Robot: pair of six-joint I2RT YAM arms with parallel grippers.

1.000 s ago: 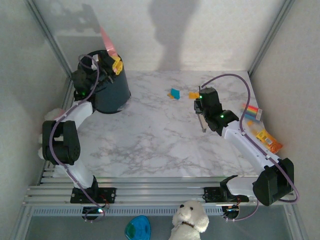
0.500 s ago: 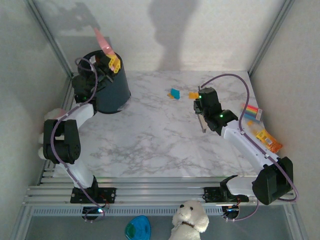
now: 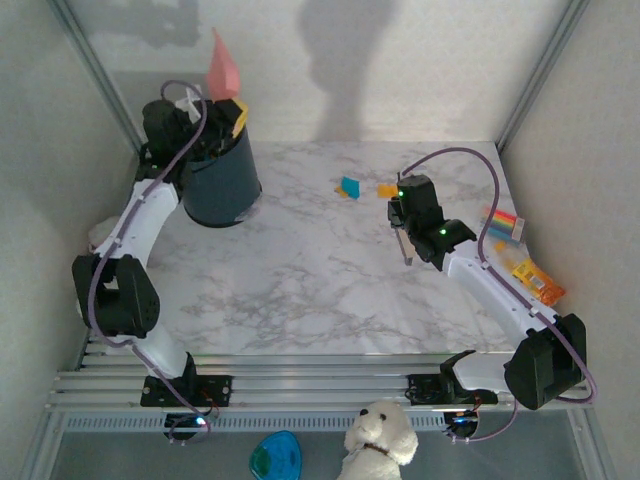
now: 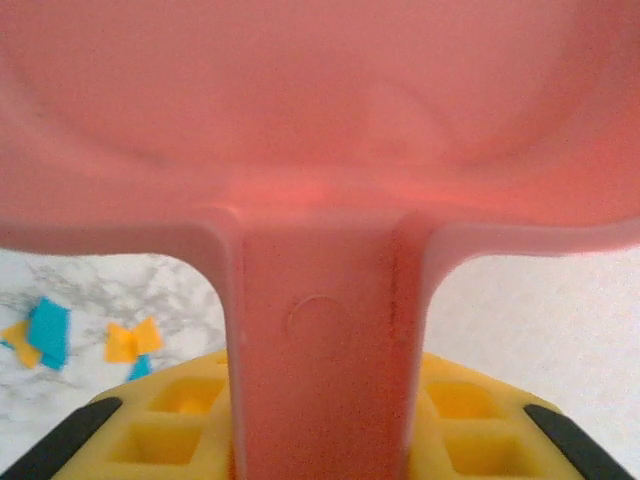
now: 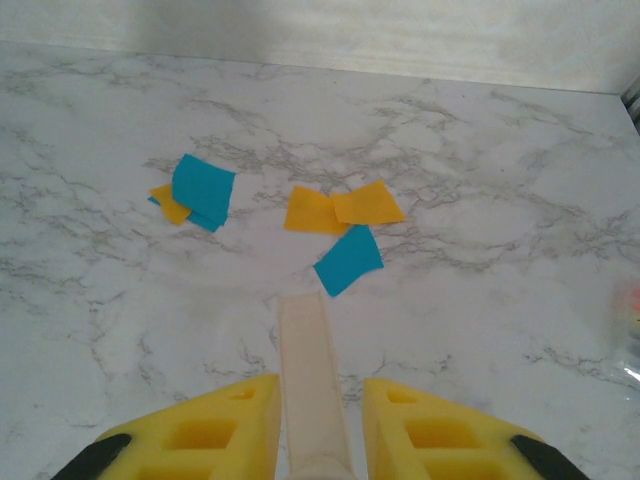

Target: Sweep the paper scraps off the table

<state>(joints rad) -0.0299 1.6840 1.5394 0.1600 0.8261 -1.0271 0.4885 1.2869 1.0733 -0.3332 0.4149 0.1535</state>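
Teal-orange paper scraps (image 5: 347,262) lie beyond right gripper (image 5: 320,392) fingers (image 5: 225,430).

The table (image 5: 480,300) is marble-patterned, smooth and faintly glossy. The paper scraps (image 5: 330,210) look thin and matt. The pink dustpan (image 4: 320,120) is smooth, slightly shiny plastic; the cream handle (image 5: 305,370) looks like matt plastic. The rail (image 3: 300,385) is ribbed bare metal.
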